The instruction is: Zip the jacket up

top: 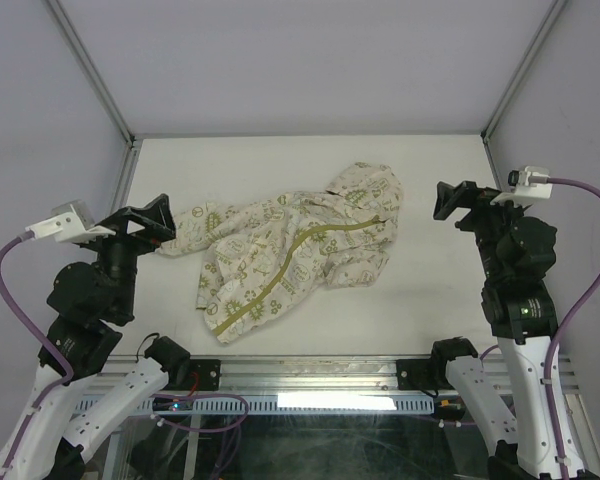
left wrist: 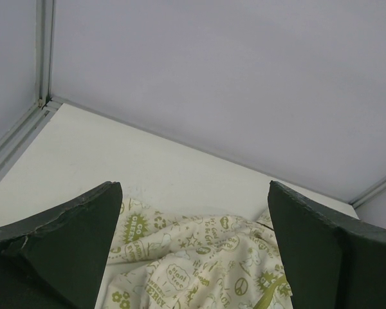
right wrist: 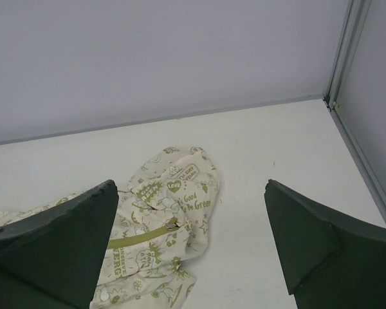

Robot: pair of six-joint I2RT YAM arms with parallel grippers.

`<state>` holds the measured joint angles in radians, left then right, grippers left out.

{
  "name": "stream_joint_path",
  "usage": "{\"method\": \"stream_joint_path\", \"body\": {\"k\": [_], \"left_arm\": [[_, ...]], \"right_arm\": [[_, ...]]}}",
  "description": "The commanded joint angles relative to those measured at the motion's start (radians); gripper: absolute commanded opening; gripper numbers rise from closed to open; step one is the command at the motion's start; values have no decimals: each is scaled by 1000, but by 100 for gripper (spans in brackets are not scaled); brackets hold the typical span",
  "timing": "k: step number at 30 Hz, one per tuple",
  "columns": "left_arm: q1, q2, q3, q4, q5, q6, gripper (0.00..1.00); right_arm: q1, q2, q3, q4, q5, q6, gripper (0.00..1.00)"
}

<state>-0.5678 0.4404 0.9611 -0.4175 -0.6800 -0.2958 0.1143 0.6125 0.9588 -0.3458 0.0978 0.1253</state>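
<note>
**A:** From above, where is the jacket found?

**B:** It is laid crumpled in the middle of the surface. Its long axis is set on a diagonal. The hood is pointed far right and the hem near left, with the olive zipper band run along that line. One sleeve is stretched left, ending just beside the left claw in this view; the claw hangs well above it, not touching. The right claw is seen apart from the hood, to its right.

**A:** And the left wrist view?

**B:** The fingers are seen spread wide, with nothing held. Printed cream fabric is seen low between them, lying on the surface.

**A:** The right wrist view?

**B:** That claw is likewise spread wide and nothing is gripped. The hood end is seen at lower left, with the band slanted down toward the left finger.
</note>
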Motion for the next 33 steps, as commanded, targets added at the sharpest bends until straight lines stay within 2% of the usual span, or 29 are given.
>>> {"method": "stream_joint_path", "body": {"k": [1, 33], "left_arm": [[9, 15, 0, 52, -7, 8, 99], [8, 31, -13, 50, 18, -6, 99]], "right_arm": [[1, -2, 5, 84, 3, 27, 99], [1, 6, -34, 94, -5, 53, 99]]}}
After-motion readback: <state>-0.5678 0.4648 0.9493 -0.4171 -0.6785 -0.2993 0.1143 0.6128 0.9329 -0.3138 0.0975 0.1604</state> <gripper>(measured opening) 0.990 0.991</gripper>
